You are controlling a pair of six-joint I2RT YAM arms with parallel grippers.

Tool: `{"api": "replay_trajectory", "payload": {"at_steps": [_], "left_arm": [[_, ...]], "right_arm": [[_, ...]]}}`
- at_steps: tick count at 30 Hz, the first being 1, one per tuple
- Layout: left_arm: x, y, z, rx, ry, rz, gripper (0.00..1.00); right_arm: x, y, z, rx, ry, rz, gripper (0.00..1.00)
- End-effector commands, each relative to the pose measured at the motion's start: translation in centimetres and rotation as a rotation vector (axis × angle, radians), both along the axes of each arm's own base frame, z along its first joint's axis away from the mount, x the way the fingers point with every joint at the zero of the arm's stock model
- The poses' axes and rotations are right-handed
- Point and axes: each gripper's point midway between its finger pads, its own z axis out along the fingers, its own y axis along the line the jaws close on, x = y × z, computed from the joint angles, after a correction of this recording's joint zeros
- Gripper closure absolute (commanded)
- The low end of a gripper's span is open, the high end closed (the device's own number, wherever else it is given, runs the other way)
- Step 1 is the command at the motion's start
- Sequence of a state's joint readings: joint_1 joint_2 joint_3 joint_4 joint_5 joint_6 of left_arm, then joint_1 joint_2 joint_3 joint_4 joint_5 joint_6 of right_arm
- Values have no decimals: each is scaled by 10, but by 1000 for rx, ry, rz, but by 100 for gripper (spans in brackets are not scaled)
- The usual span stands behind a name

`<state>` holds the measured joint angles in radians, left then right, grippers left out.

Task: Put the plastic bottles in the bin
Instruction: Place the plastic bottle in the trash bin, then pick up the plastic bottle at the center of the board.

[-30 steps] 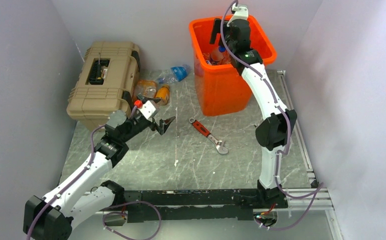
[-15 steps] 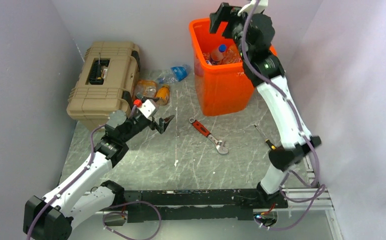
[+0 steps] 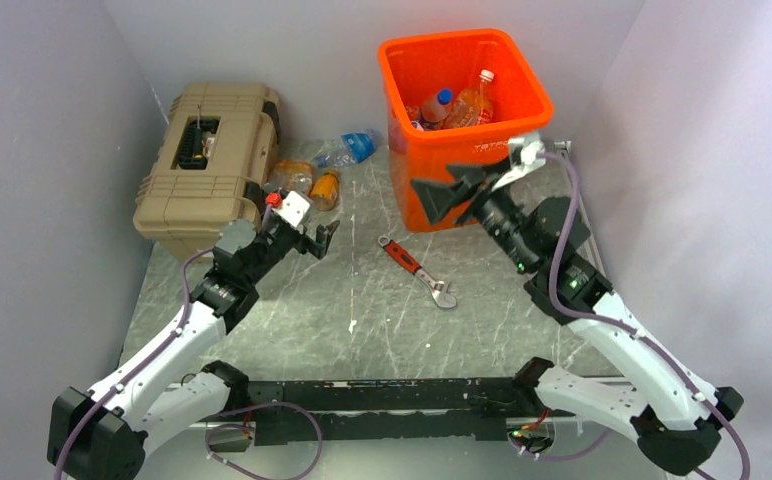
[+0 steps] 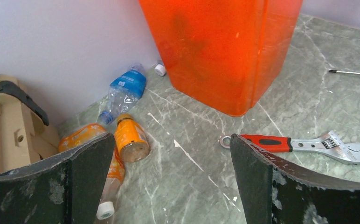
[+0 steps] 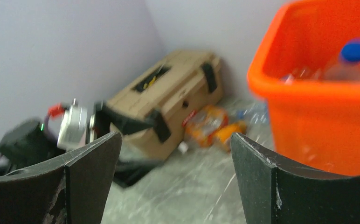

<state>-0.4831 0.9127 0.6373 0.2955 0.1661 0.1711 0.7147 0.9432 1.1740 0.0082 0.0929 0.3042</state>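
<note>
Two grippers are spread wide with nothing between their fingers. The left gripper hangs well above the marbled table, just in front of the toolbox. The right gripper is raised before the bin's near wall, pointing left. Between them a red-handled wrench lies flat on the table. Beyond the left gripper, three plastic bottles lie on their sides beside the tan toolbox. Two of them are orange bottles, close together, and the third is a blue-labelled bottle nearer the back wall. A mostly hidden white-capped bottle lies at the bin's foot. The orange bin stands at the back, holding more bottles, among them a blue-capped bottle and a white-capped orange bottle.
</note>
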Motion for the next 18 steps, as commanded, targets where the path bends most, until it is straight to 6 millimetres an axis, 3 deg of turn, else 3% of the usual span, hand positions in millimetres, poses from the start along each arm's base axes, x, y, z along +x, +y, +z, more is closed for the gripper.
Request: {"api": "replay_trajectory", "payload": {"at_steps": [1,3,8,11,15,18], "left_arm": [[6,7,18,-27,-26,57,0],[7,6,15,-22,-15,55,1],[13,0,-8,48,39,70,1],[29,1,-23,91,113,122,1],[59,11,-58,201,379,289,4],[77,13,-66,228,498,397,6]], "right_arm": [[-30,16,-54,33,127,129,10],[-32,13,-105,-18,233,107,11],[-48,2,-177,-34,363,102,12],[-53,-6,-206,-27,413,84,12],[-58,-12,-232,-48,445,70,12],[-60,-14,-248,-60,460,67,12]]}}
